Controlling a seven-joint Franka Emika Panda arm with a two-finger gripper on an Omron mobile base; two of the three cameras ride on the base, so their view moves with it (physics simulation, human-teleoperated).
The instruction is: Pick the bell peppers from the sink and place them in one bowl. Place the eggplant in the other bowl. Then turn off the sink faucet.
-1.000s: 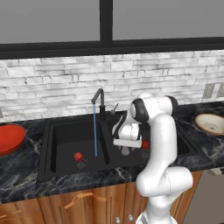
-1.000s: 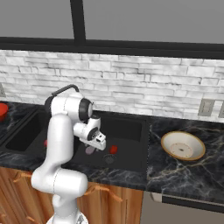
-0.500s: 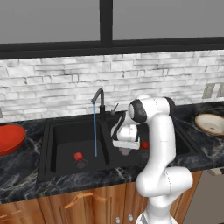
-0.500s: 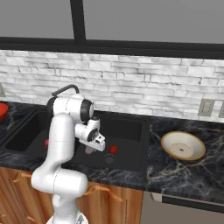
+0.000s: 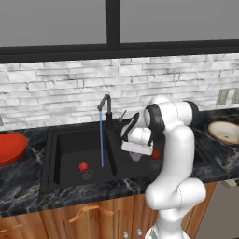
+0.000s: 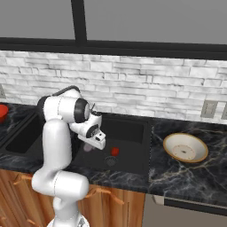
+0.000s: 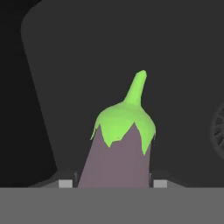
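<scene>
In the hand view a pale lilac eggplant (image 7: 117,162) with a green cap stands between my fingertips (image 7: 65,183), and my gripper (image 7: 113,183) is shut on it. The base views show the gripper (image 5: 136,153) low in the right basin of the black sink (image 5: 70,189), the eggplant (image 5: 136,158) poking out below it. One red bell pepper (image 5: 84,166) lies in the left basin; a second bell pepper (image 6: 115,151) lies in the right basin beside the hand. The black faucet (image 5: 106,105) runs a thin blue stream. The red bowl (image 5: 9,148) sits far left, the tan bowl (image 6: 185,147) right.
Dark marble counter (image 6: 186,177) surrounds the sink, with a white brick wall behind. The basin's divider stands just left of the hand. A round drain (image 6: 111,160) lies near the right-basin pepper. Wall outlets (image 5: 223,96) sit at the far right.
The jaws have closed from wide open onto the eggplant. The arm has stayed in nearly the same place over the right basin.
</scene>
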